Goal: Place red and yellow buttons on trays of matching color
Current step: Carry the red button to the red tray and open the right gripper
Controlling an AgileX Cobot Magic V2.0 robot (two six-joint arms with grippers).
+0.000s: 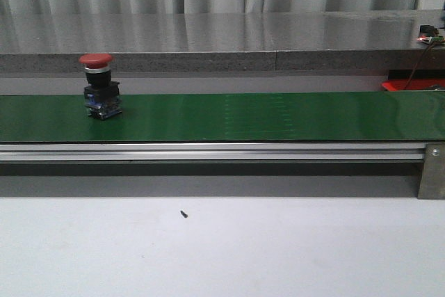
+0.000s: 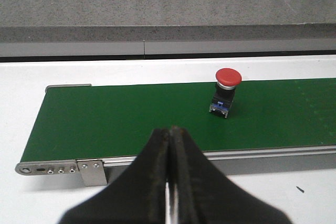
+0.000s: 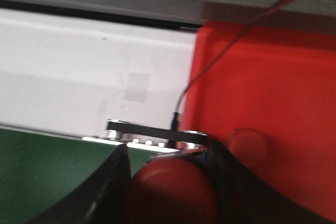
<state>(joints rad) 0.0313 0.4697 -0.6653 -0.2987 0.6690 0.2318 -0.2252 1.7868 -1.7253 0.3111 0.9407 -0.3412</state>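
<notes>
Red-capped, the emergency-stop button point(image 1: 99, 88) is standing upright at the left of the green conveyor belt point(image 1: 278, 116). Your left gripper point(image 2: 170, 182) is pressed together, empty. Your right gripper point(image 3: 170, 182) is pinching another red button point(image 3: 170, 190) beside the red tray point(image 3: 262, 98). It is probably rigid, top-heavy plastic; grip the black body.

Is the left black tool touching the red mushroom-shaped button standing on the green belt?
Apart. The left wrist view shows the left tool, shut, with bare green belt before the red button.
</notes>
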